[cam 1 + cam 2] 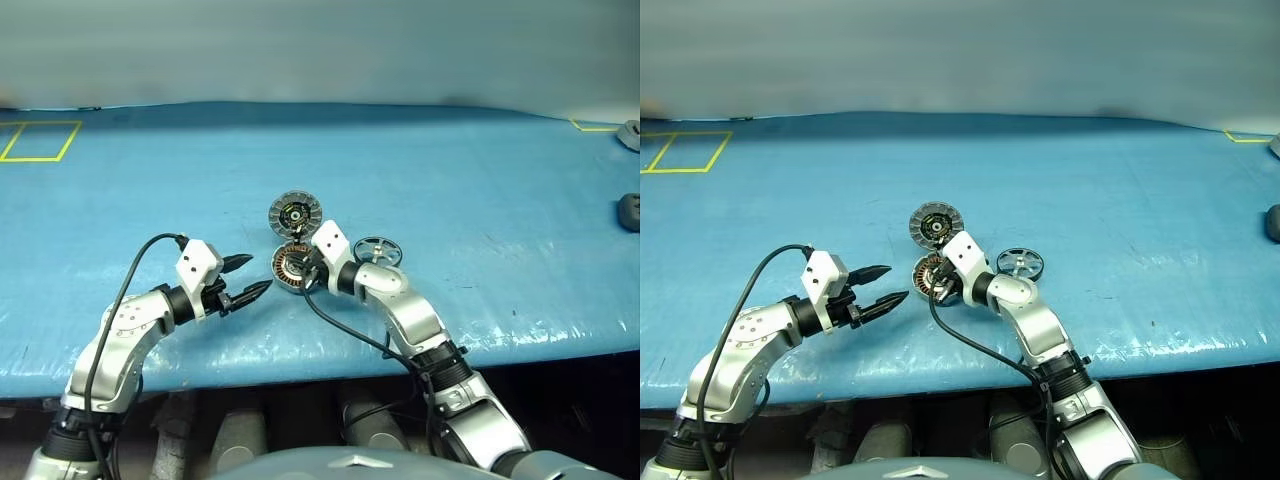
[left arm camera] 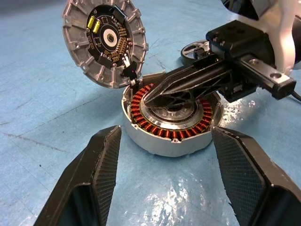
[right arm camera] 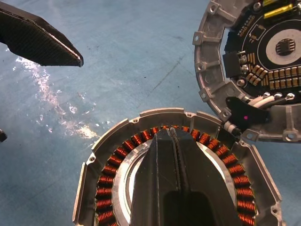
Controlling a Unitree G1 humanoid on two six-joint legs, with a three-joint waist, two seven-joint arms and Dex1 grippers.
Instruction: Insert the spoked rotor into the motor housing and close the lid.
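The motor housing [image 1: 290, 268], a shallow silver cup with copper windings [image 2: 160, 129], lies on the blue table. Its lid [image 1: 294, 213] stands open just beyond it, hinged at the rim, its inner face with a black centre [image 2: 106, 42] showing. The spoked rotor [image 1: 377, 250] lies flat on the table to the right of the housing. My right gripper [image 1: 303, 276] is shut, and its joined fingertips [image 3: 169, 136] reach over the housing's hub to the windings; nothing is seen held. My left gripper [image 1: 250, 276] is open to the left of the housing, and its fingers [image 2: 101, 174] frame the cup.
The blue cover runs to the table's front edge [image 1: 300, 372]. A yellow tape rectangle [image 1: 40, 140] marks the far left. A dark object [image 1: 628, 211] and a grey one [image 1: 630, 133] sit at the far right edge.
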